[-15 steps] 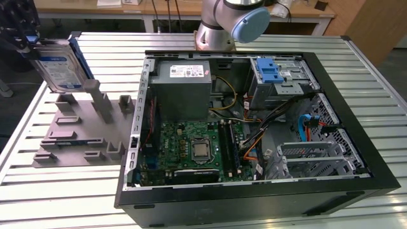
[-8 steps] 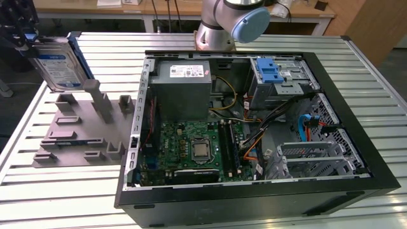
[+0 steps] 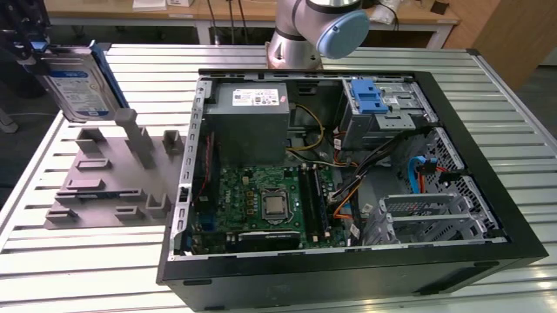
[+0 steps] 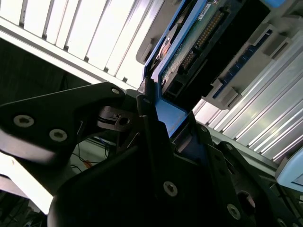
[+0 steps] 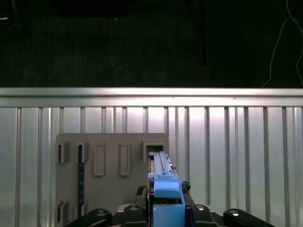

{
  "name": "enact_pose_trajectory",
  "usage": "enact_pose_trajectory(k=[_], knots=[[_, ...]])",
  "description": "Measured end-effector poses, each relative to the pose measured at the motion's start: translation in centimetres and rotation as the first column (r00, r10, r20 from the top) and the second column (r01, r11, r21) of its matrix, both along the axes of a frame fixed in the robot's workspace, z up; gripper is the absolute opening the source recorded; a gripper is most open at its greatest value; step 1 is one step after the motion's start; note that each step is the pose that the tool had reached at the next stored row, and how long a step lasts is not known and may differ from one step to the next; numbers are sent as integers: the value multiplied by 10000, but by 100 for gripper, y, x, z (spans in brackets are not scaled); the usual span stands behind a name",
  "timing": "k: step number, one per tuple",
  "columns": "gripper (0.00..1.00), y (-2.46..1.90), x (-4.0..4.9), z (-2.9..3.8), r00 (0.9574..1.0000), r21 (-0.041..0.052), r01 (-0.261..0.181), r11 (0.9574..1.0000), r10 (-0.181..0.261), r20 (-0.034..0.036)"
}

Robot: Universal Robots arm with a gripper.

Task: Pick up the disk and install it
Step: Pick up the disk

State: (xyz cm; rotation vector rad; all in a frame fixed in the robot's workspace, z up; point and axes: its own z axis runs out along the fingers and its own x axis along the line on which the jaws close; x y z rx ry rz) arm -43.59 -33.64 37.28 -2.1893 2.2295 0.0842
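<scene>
My gripper [image 4: 163, 124] is clamped shut on the disk [image 3: 80, 88]. In the second wrist view the black fingers [image 4: 147, 109] press on the end of its blue carrier [image 4: 171, 118], with nothing showing between pad and plastic. The disk is a flat silver slab standing on edge. Its broad face carries a white-and-blue label [image 3: 73, 83], and I cannot make out the print on it. The blue frame runs along the edges. In the second wrist view I see its other face, a green circuit board [image 4: 189, 49] with a row of connector pins. It hangs at the exterior view's far left, over the grey fixture [image 3: 104, 189] of posts and slots that lies on the slatted metal table [image 3: 87, 277]. The first wrist view looks down the disk's thin edge [image 5: 162, 168] to that fixture [image 5: 109, 189], and I cannot tell whether the lower end touches a slot. Well apart, toward the exterior view's right, the open computer case [image 3: 348, 277] lies on its side. Inside it are a grey metal box [image 3: 248, 134] with an unreadable white sticker [image 3: 252, 98], a green motherboard [image 3: 261, 208] and a blue ridged latch [image 3: 370, 98] on the drive bay. The arm [image 3: 314, 29] rises behind the case.
</scene>
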Motion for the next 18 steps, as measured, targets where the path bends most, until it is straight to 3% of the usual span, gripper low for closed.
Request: enact_pose_trajectory(k=[18], knots=[[36,0,0,213,10000,1,0,10000,0,1]])
